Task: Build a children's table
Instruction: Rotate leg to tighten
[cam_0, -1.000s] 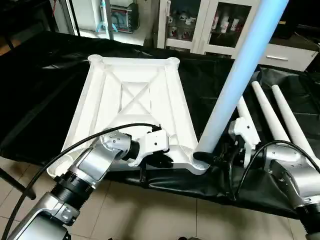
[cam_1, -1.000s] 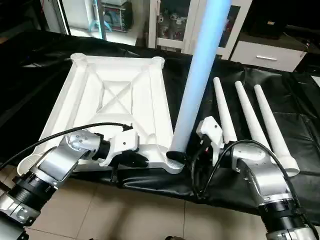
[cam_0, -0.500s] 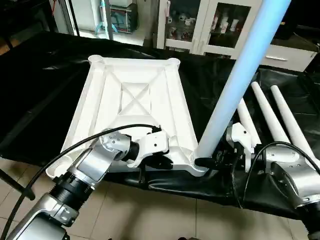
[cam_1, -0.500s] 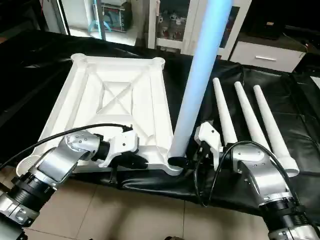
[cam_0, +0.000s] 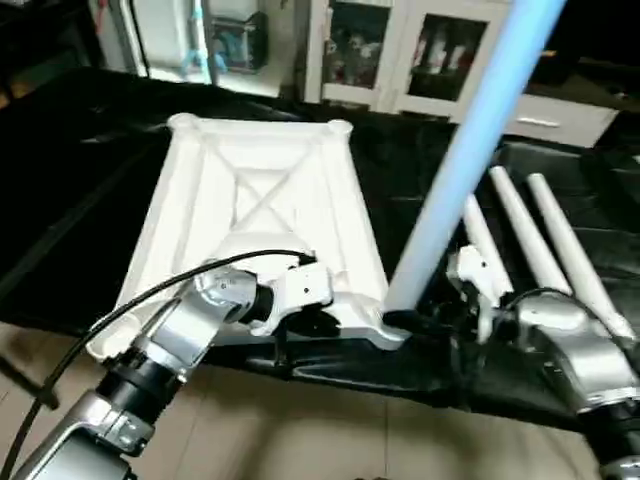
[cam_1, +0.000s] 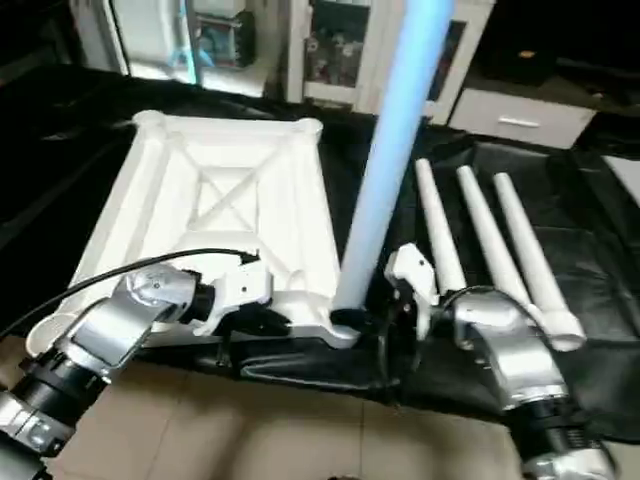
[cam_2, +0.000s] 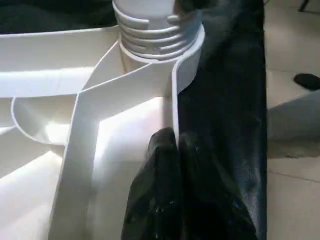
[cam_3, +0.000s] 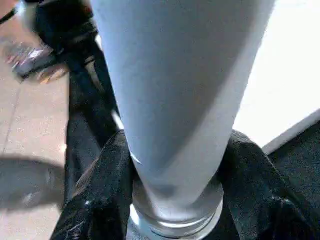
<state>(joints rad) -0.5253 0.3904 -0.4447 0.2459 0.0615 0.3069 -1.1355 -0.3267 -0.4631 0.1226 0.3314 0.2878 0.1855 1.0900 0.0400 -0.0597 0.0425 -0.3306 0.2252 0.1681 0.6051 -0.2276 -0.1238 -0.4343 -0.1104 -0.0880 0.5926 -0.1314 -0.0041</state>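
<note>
Jaws: right gripper (cam_3: 175, 165) clamps leg (cam_0: 470, 150), top cut off.

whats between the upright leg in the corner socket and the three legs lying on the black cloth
The right gripper and its white wrist housing, closed around the upright white tube leg; beyond lie three white tapered legs on black cloth, seen in the right eye view.

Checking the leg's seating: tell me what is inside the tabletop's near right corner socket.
The ribbed end of the standing leg sits in the corner socket of the tabletop; several ribs show above its rim. How deep it goes is hidden by the socket wall.
</note>
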